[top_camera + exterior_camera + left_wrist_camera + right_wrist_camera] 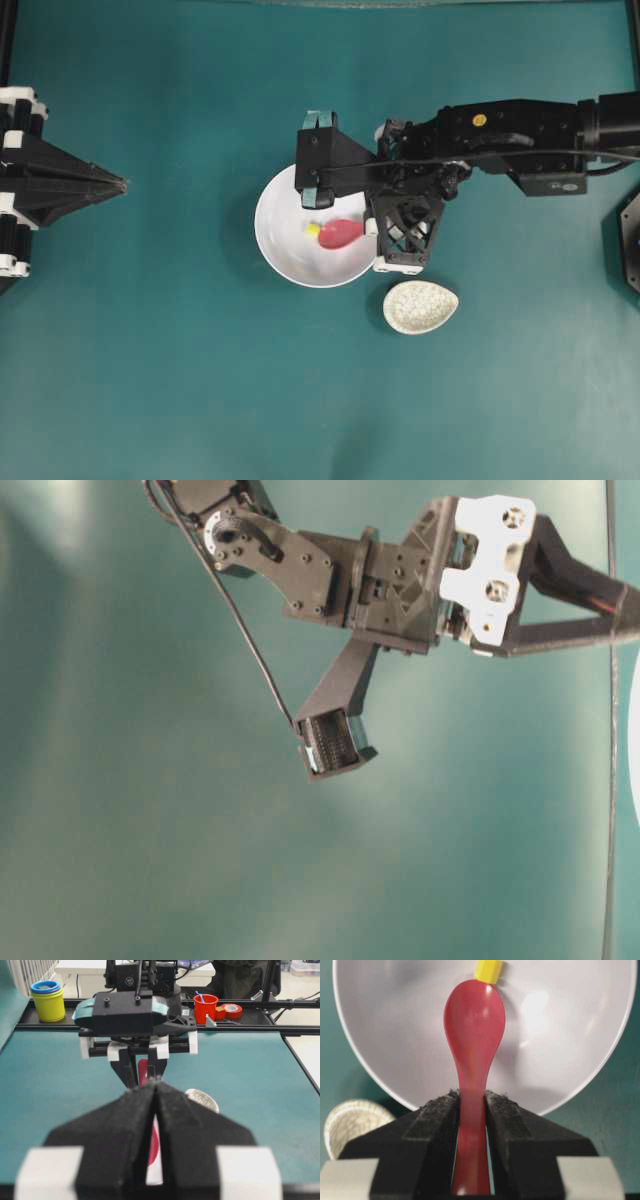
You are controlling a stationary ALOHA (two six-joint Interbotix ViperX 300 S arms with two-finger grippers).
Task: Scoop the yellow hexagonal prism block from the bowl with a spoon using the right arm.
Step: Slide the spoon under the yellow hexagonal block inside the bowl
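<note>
The white bowl stands mid-table. The yellow hexagonal prism block lies inside it. My right gripper is shut on the handle of the pink-red spoon, whose scoop is down in the bowl. In the right wrist view the gripper clamps the handle, and the spoon points into the bowl with its scoop tip right against the block. My left gripper is shut and empty at the far left, and it looks shut in its own view too.
A small speckled egg-shaped spoon rest lies just right of and in front of the bowl, close under the right gripper. It also shows in the right wrist view. Cups stand beyond the table's far edge.
</note>
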